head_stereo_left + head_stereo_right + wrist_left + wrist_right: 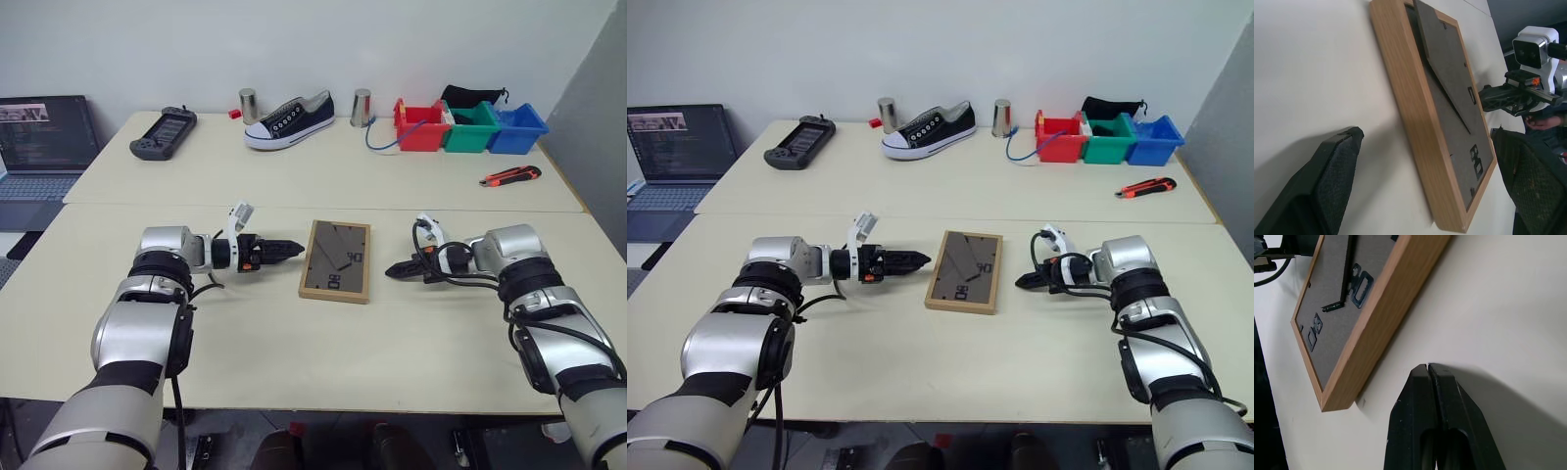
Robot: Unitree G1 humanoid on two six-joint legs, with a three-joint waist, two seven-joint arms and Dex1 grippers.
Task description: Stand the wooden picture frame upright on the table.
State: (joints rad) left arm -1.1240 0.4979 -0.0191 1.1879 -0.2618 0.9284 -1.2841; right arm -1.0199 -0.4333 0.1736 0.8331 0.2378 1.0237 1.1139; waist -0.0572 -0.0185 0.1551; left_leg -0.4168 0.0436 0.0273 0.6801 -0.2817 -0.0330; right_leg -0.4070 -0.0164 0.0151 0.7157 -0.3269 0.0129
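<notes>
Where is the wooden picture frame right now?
The wooden picture frame lies flat, back side up, on the table between the left claw and the right claw, touching neither.

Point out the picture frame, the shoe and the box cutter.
wooden picture frame (336, 259): left eye view, on its dark back.
shoe (290, 119): left eye view, on its laced upper.
box cutter (509, 176): left eye view, on its handle.

The pale surface (294, 343) carries the wooden picture frame (336, 260) lying flat, back up, between my two sets of jaws. Far beyond my jaws lie a handheld game console (164, 132), a sneaker (289, 119), two metal cups (248, 105), coloured bins (470, 127) and a utility knife (509, 176).
</notes>
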